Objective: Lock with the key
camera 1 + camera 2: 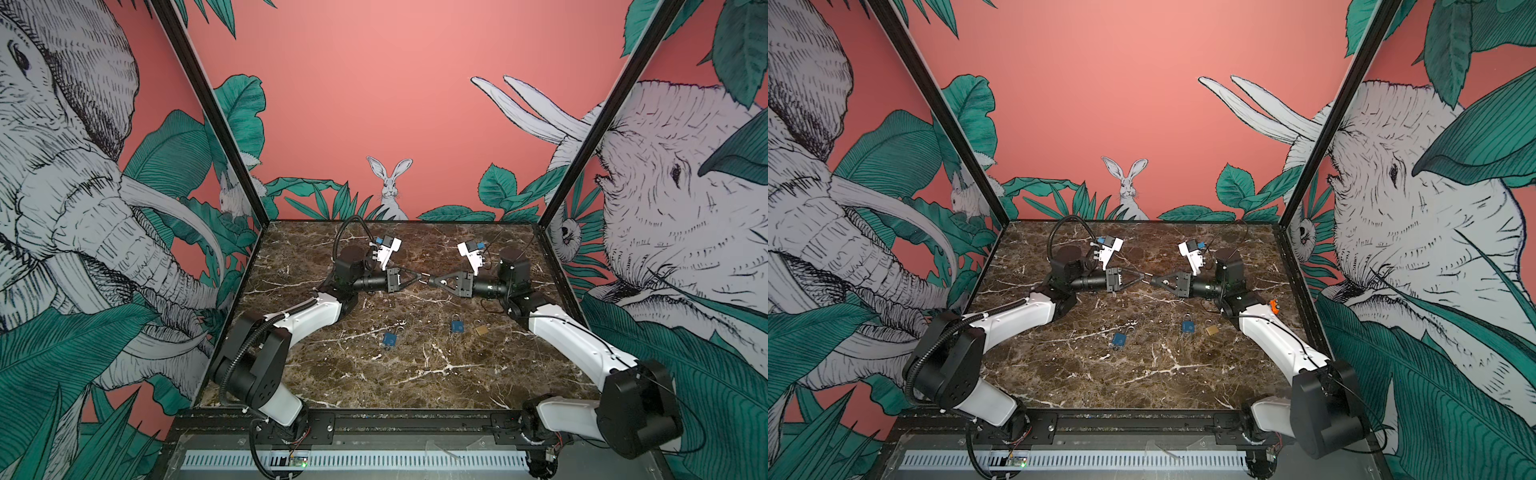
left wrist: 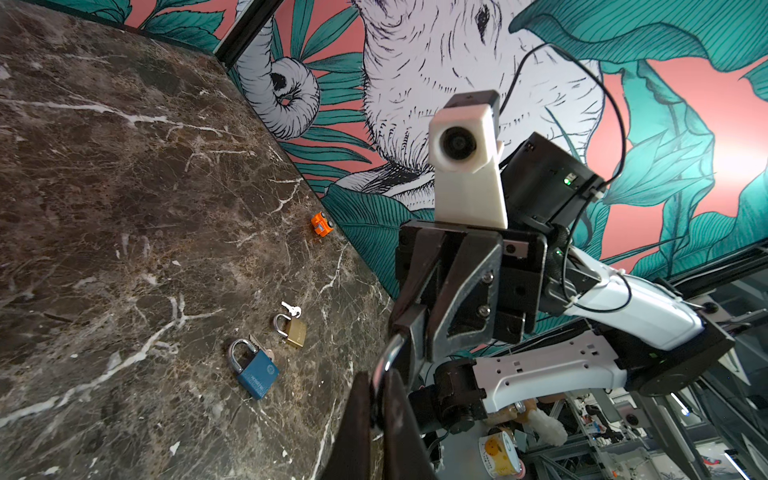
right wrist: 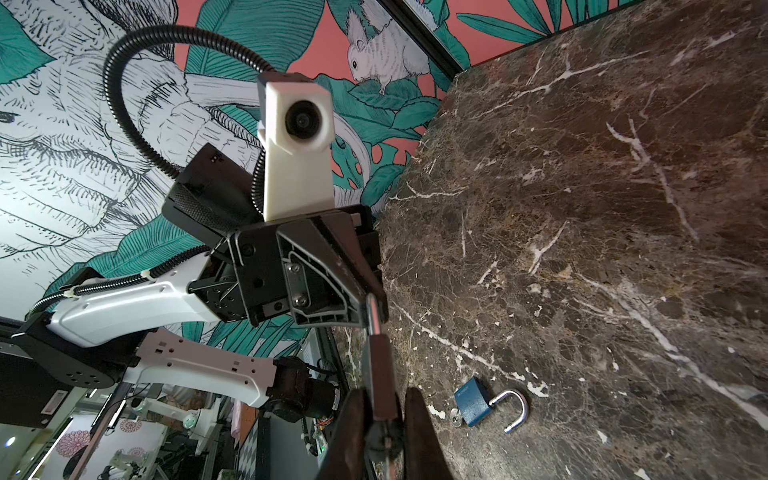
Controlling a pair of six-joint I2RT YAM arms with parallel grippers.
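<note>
A small padlock (image 1: 426, 279) hangs in mid-air over the back half of the marble table (image 1: 415, 374), between my two grippers. In the right wrist view my right gripper (image 3: 384, 392) is shut on its brownish body (image 3: 380, 365). The silver shackle (image 3: 373, 309) runs from the body into the left gripper's tips. In the left wrist view my left gripper (image 2: 380, 374) is shut on that shackle (image 2: 390, 353). In both top views the grippers (image 1: 421, 276) (image 1: 1155, 281) meet tip to tip. A dark part sits under the body between the right fingers; I cannot tell whether it is the key.
On the table in front lie an open blue padlock (image 1: 389, 339) with a key (image 3: 456, 417) in it, a shut blue padlock (image 1: 457, 326) and a brass padlock (image 1: 481, 330) with a loose key (image 2: 292, 308) beside it. An orange toy car (image 2: 321, 224) sits by the right wall.
</note>
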